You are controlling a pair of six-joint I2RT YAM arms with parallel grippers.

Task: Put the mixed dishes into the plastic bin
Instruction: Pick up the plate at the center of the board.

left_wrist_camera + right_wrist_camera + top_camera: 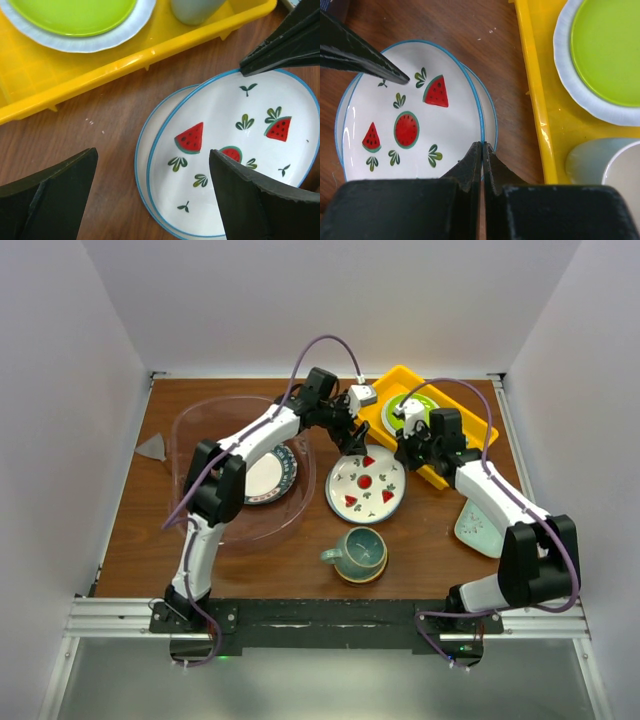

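While the shut right pincer [482, 145] is touching the watermelon plate [365, 487] mid-frame, the left pincer [152, 152] is hanging above it, wide open and empty, needing to grip its rim for the left-side plastic bin [178, 455].

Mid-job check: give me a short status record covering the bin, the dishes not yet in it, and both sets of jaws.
bin: left of table, holds one blue-rimmed plate
watermelon plates: two stacked at table centre, top one offset
mug: front centre, outside bin
mint dish: right side, partly under right arm
left gripper: jaws open over the watermelon plates
right gripper: jaws shut, tips at top plate's rim
yellow tray: holds green plate
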